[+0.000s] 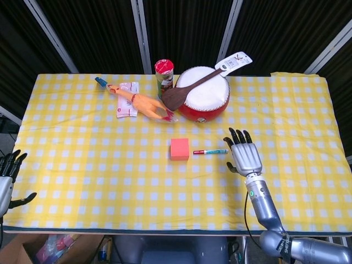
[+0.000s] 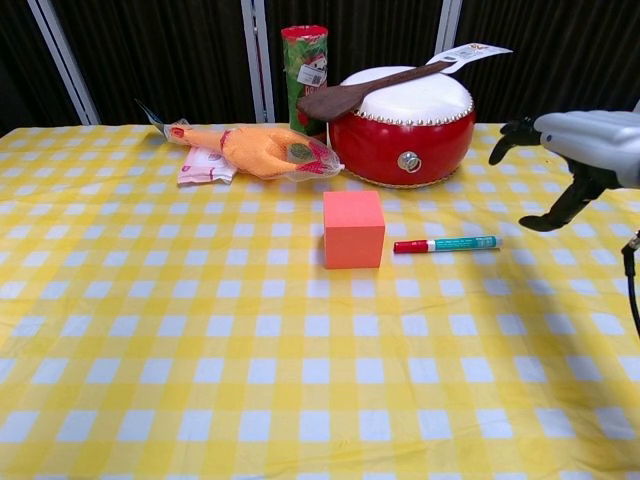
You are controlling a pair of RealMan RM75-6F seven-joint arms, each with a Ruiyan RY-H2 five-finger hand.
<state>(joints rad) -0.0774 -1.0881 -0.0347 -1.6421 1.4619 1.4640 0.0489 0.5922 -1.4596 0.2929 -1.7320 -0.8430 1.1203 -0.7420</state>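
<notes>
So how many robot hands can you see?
2. The right hand hovers open beside the marker pen. The left hand is at the table's near left edge, partly cut off.

No lettering can be made out anywhere on the checked table. The white tag (image 2: 468, 52) tied to the wooden spoon (image 2: 370, 88) carries dark marks too small to read, the printed wrap of the tall snack can (image 2: 306, 72) blurs into color, and the marker pen (image 2: 446, 244) shows only red, white and teal bands.
</notes>
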